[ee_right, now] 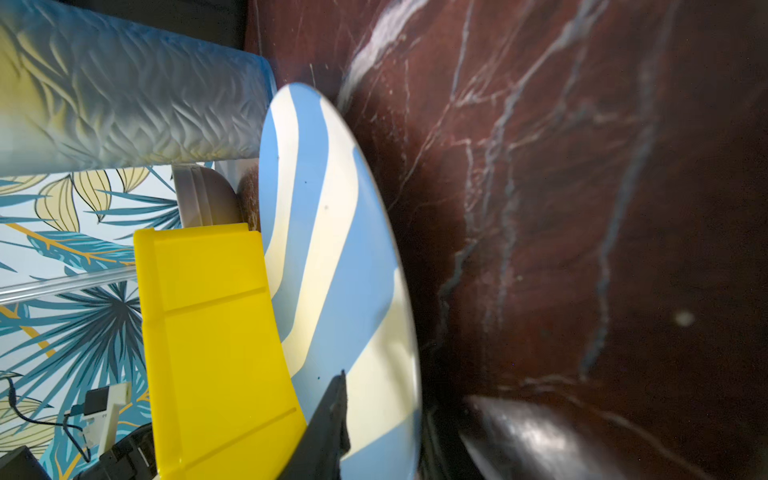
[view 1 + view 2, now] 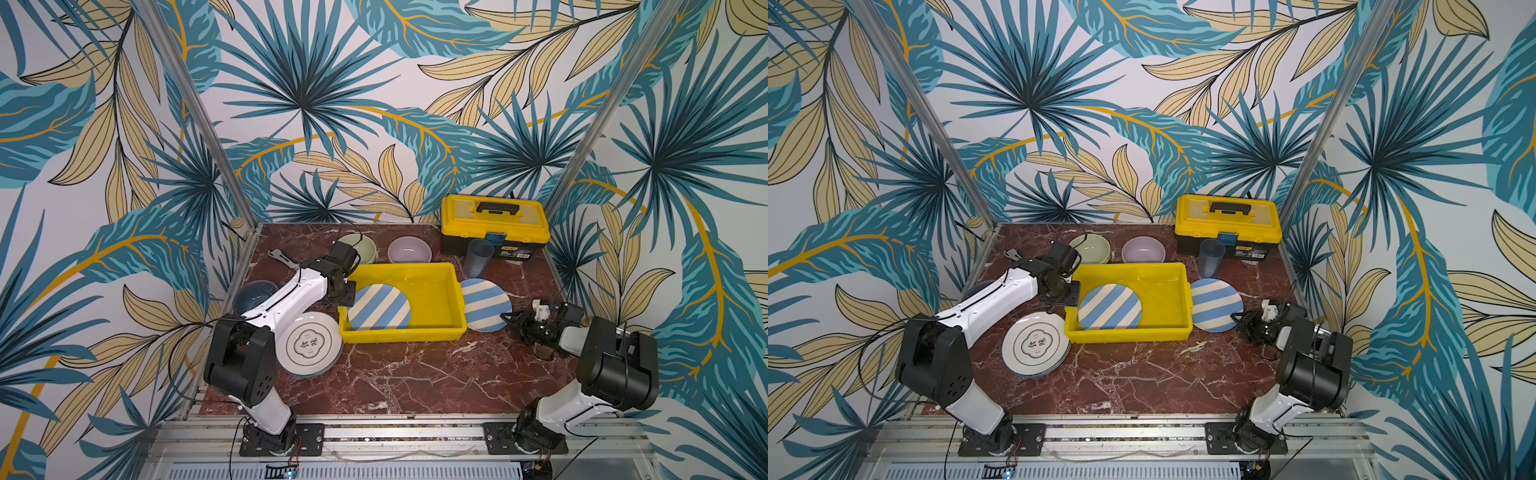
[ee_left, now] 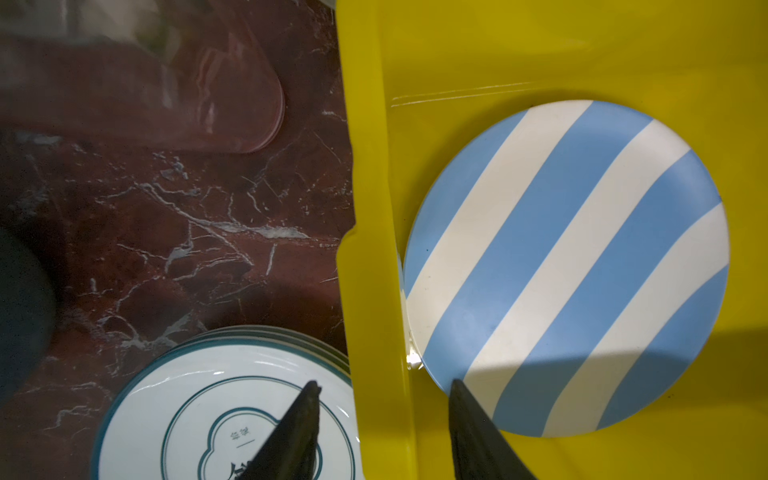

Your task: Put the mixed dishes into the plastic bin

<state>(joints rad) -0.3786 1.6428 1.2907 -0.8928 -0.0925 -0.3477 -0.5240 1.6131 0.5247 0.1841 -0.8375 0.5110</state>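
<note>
Holds nothing in the left gripper (image 3: 384,386), half open over the bin's (image 2: 403,332) left wall. Straddles, with the right gripper (image 1: 405,388), the striped plate (image 2: 486,305) beside the bin's right wall; possibly not yet clamped.

**2 arms reaching in, both grippers parted**

In both top views the left arm (image 2: 286,299) runs from its base at 7 o'clock toward 1 o'clock with the wrist bent downward. The left gripper (image 3: 384,415) has its 2 fingers well apart. The right arm (image 2: 598,365) rises from 5 o'clock, folds back toward 10 o'clock and sits low. The right gripper (image 1: 405,388) shows a narrower gap.
</note>
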